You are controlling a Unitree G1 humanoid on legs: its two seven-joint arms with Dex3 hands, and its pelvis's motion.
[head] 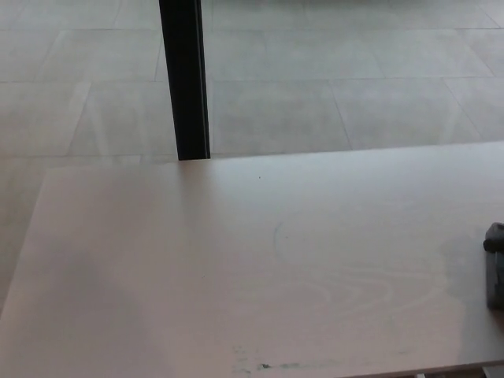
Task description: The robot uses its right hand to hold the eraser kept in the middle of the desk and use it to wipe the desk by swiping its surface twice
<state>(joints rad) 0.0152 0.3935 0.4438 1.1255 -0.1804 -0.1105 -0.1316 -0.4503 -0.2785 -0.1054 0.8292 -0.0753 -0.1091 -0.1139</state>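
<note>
Only a sliver of the dark grey eraser [496,277] shows, at the right border of the head view, lying flat on the pale desk [197,252]. A black bit of my right hand [493,235] sits over the eraser's upper left corner, and the rest of the hand and arm is cut off by the frame. The hand stays shut on the eraser. Faint curved wipe streaks [354,279] run across the desk's middle and right. My left hand does not show.
A black upright post [185,79] stands behind the desk's far edge, left of centre. Grey floor tiles [354,71] lie beyond. A small dark smudge [264,366] marks the desk's front edge.
</note>
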